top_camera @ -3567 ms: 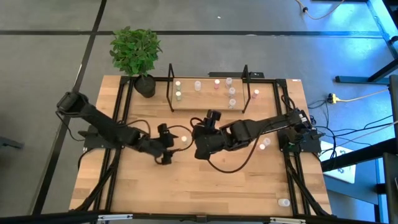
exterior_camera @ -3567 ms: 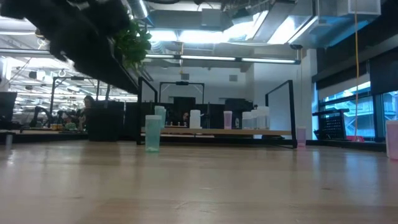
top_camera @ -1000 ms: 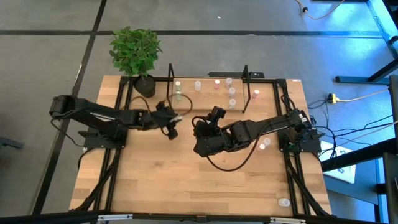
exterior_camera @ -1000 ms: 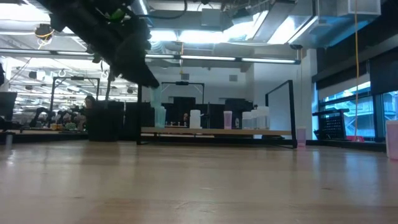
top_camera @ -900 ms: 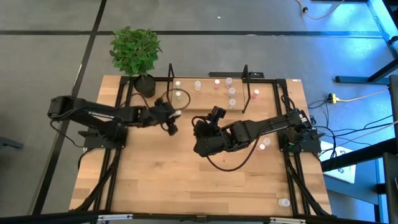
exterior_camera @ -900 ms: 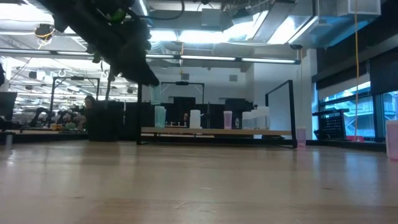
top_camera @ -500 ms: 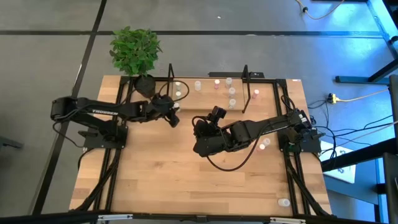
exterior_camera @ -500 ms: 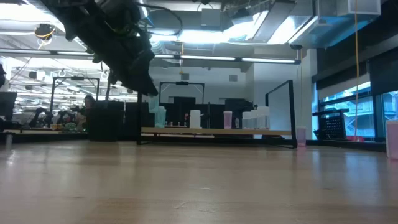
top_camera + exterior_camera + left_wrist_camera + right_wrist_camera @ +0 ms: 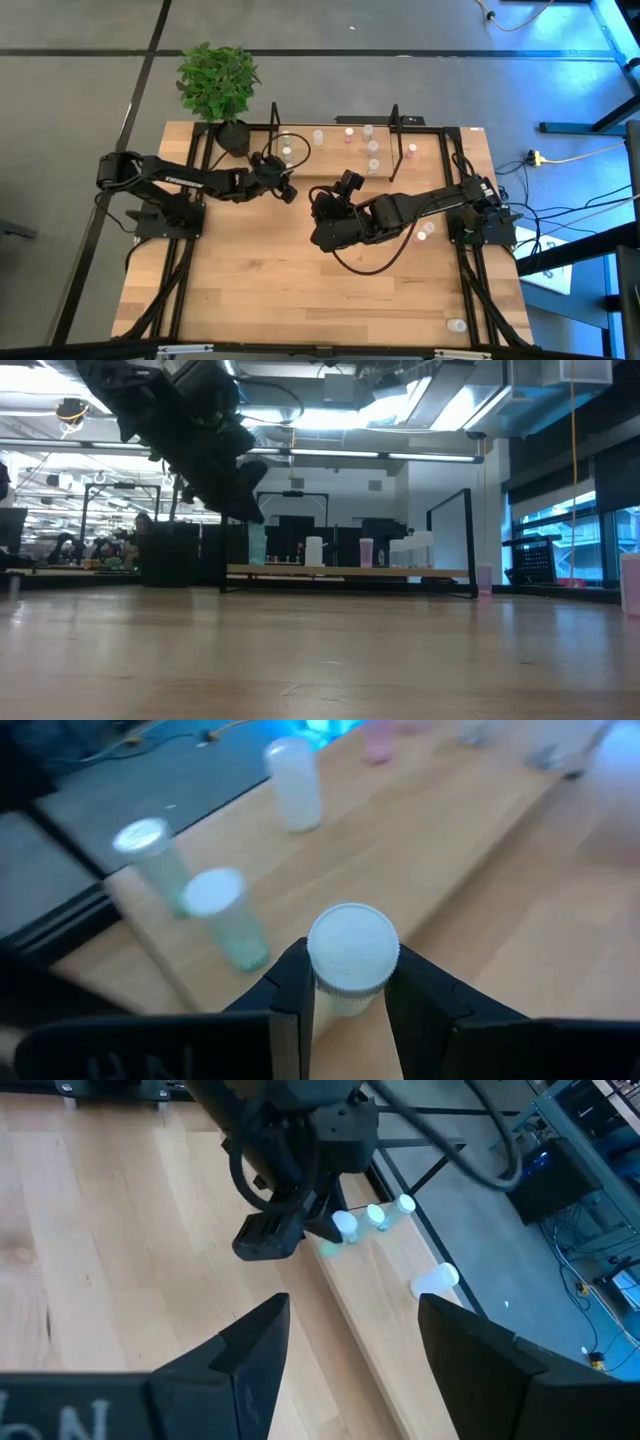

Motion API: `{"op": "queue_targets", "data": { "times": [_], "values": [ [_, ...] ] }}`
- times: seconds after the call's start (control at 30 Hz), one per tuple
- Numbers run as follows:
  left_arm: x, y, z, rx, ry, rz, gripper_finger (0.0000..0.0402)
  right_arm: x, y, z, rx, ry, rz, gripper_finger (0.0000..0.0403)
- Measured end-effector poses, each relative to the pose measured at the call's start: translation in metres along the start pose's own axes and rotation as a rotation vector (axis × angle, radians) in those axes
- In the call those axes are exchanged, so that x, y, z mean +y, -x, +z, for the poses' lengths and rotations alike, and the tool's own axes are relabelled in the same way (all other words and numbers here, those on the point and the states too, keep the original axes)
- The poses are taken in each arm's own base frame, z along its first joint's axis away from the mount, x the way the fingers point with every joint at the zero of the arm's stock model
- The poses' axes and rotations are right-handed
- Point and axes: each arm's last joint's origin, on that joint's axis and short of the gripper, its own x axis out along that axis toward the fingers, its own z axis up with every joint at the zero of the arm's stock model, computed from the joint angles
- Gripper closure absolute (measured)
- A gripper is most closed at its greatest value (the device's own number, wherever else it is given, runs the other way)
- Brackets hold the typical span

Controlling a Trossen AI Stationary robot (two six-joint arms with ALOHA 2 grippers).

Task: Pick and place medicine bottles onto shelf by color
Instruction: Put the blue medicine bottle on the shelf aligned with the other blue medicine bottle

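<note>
Both my arms at work over the desk (image 9: 300,300). My left pincer (image 9: 350,962) hangs above the left end of the shelf (image 9: 335,172), pinching one pale green medicine bottle (image 9: 350,948) by its white cap, clear of the board. My right pincer (image 9: 345,1330) waits over mid-desk, just in front of the shelf, its two fingers spread wide with nothing between them.

Past the held bottle, my left wrist camera counts two green-tinted bottles (image 9: 225,915) standing side by side at that shelf end, one white bottle (image 9: 293,782) farther along, and a pink blur (image 9: 378,745) beyond that.

From overhead, at least seven bottles stand on the board: two at the left, one white, one pink, and a cluster of three toward the right end (image 9: 373,148). One more pink bottle (image 9: 412,150) stands on the desk just outside the shelf's right upright. Another bottle (image 9: 428,228) lies near my right arm's base, and one bottle (image 9: 456,325) sits alone at the desk's near right corner.

One potted plant (image 9: 218,80) stands at the far left corner, beside the shelf.

Pale lettering on my right wrist housing is cropped and cannot be read; the bottles' labels cannot be made out.
</note>
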Motion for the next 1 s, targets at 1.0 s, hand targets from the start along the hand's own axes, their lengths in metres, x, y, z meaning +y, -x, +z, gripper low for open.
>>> {"op": "queue_targets", "data": {
  "times": [1.0],
  "values": [
    [0.0066,-0.0065,-0.0081,0.034,0.053,0.126,0.0320,-0.0018,0.0002,0.0007,-0.028,-0.077,-0.065,0.0178]
  ]
}}
